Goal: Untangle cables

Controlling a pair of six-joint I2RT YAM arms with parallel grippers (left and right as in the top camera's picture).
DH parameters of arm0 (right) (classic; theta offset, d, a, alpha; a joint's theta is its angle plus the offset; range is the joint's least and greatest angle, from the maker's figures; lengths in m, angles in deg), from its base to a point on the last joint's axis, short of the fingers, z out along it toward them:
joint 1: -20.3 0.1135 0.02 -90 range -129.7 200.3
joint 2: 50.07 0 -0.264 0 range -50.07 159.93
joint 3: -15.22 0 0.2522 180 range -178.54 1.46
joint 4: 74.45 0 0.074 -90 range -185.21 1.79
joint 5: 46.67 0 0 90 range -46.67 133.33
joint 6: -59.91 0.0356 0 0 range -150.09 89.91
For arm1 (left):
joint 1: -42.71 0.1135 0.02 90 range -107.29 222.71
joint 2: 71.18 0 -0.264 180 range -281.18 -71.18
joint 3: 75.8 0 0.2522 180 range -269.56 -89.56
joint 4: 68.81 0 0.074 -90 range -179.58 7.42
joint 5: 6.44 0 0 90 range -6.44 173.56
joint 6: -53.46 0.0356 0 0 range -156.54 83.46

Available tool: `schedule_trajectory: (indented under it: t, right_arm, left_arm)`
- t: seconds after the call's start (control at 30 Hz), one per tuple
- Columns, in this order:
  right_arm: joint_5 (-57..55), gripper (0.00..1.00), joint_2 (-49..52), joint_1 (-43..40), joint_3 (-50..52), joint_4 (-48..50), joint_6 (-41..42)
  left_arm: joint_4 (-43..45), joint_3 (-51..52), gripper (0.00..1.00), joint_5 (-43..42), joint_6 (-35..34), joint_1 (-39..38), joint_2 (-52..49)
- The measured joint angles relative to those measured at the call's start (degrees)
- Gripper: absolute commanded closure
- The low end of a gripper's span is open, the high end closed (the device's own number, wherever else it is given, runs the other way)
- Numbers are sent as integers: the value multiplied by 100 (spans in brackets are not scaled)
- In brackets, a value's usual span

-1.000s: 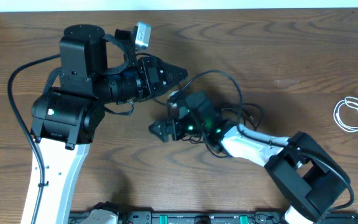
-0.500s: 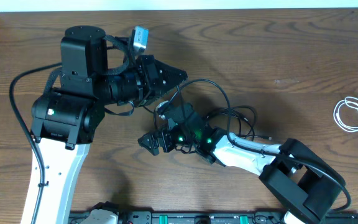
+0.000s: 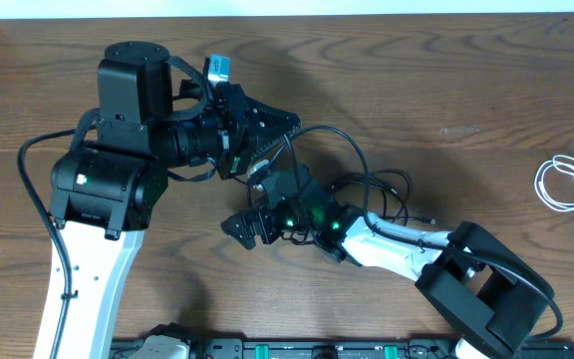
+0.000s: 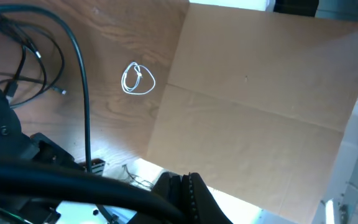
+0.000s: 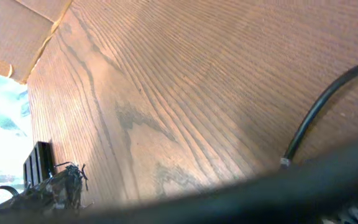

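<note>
A long black cable (image 3: 352, 160) arcs from my left gripper (image 3: 293, 120) past a tangle of black loops (image 3: 387, 191) to the right arm and runs along it. The left gripper's jaws (image 4: 188, 186) are pressed together, and a blurred black cable (image 4: 82, 93) runs across to them. My right gripper (image 3: 237, 227) points left, below the left gripper. Its fingers are hidden in the right wrist view by a dark blur, where only a black cable end (image 5: 316, 115) shows. The short white cable (image 3: 566, 184) lies coiled at the far right, and also shows in the left wrist view (image 4: 137, 79).
The left arm's base and thick black wire (image 3: 38, 199) fill the left side. A black rail (image 3: 297, 349) runs along the table's front edge. A cardboard sheet (image 4: 260, 106) stands past the table's right end.
Over the last second my right gripper has moved left and down, and the black tangle has shifted left with it. The cable arc has flattened. The left wrist has rotated slightly.
</note>
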Motion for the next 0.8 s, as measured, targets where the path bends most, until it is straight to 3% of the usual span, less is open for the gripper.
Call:
schedule_trajectory:
  t: [0.37, 0.8]
  right_arm:
    - [-96, 1, 0, 229, 0, 46, -782]
    - [-127, 1, 0, 243, 0, -107, -960]
  left_arm:
    - [-2, 0, 92, 0, -260, 0, 0]
    - [-341, 0, 93, 0, -282, 0, 0]
